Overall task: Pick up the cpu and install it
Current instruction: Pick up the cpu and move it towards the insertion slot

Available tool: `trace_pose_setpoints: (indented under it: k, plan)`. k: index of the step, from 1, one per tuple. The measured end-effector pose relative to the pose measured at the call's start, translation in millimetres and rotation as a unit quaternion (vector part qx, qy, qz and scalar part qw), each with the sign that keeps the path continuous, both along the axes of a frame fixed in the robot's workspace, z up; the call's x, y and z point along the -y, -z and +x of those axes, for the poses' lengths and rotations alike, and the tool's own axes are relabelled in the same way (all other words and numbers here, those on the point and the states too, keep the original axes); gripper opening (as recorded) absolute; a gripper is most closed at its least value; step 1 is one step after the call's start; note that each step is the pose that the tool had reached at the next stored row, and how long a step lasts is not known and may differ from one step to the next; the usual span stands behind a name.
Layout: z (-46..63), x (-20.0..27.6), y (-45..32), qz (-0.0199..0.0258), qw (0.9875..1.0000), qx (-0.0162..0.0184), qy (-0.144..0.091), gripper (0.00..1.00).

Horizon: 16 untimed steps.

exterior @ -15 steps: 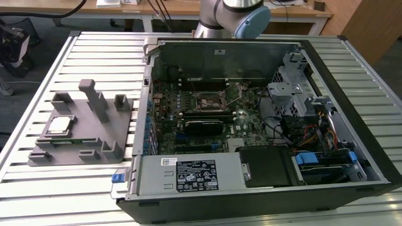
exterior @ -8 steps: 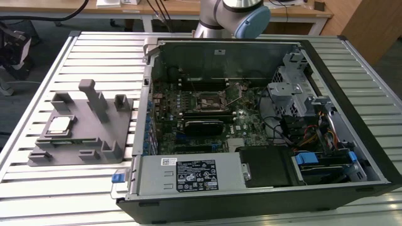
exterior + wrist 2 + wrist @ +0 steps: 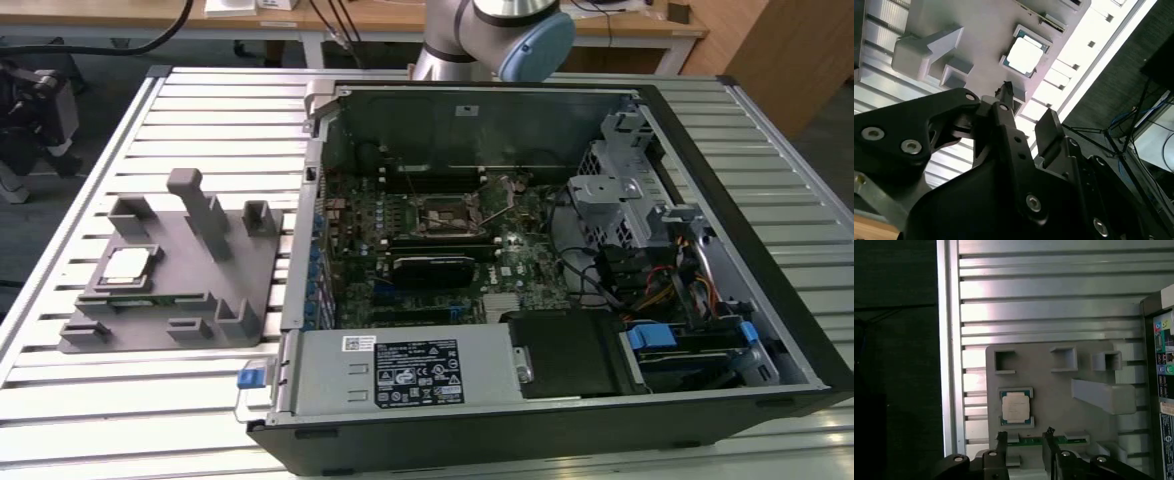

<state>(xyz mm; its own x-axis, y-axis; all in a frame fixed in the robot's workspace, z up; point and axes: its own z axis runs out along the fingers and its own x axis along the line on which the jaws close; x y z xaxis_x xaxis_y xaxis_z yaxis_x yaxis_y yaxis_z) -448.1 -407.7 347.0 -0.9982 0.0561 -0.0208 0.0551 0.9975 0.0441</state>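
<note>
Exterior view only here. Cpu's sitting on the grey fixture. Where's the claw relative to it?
Observer: In the first wrist view the claw hangs over the grey fixture, with the cpu just ahead of it, apart.
Operator: Open or shut?
Observer: Open. The second wrist view shows the fingers spread, nothing between them.
Operator: Cpu seated flat?
Observer: Looks flat in its square recess, metal top up. A green strip lies on the fixture beside it.
</note>
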Motion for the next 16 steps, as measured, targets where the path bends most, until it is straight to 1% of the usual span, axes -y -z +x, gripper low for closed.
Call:
trace_pose_setpoints:
  k: [1, 2, 3, 4, 5, 9, 16]
  plan:
    - [0.0, 0.2, 1.3, 0.0, 1.0, -0.0011, -0.005, 0.47]
    - [0.0, 0.3, 2.6, 0.0, 0.9999, -0.0022, -0.01, 0.47]
    - [0.0, 0.4, 4.1, 0.0, 0.9999, -0.0034, -0.015, 0.53]
    - [0.0, 0.4, 6.0, 0.0, 0.9998, -0.0037, -0.02, 0.53]
    - [0.0, 0.5, 7.8, 0.0, 0.9997, -0.0038, -0.024, 0.59]
    - [-0.6, 0.6, 15.0, -0.0001, 0.9993, -0.0039, -0.036, 0.59]
    - [-1.1, 0.5, 27.8, -0.0001, 0.9992, -0.0039, -0.039, 0.59]
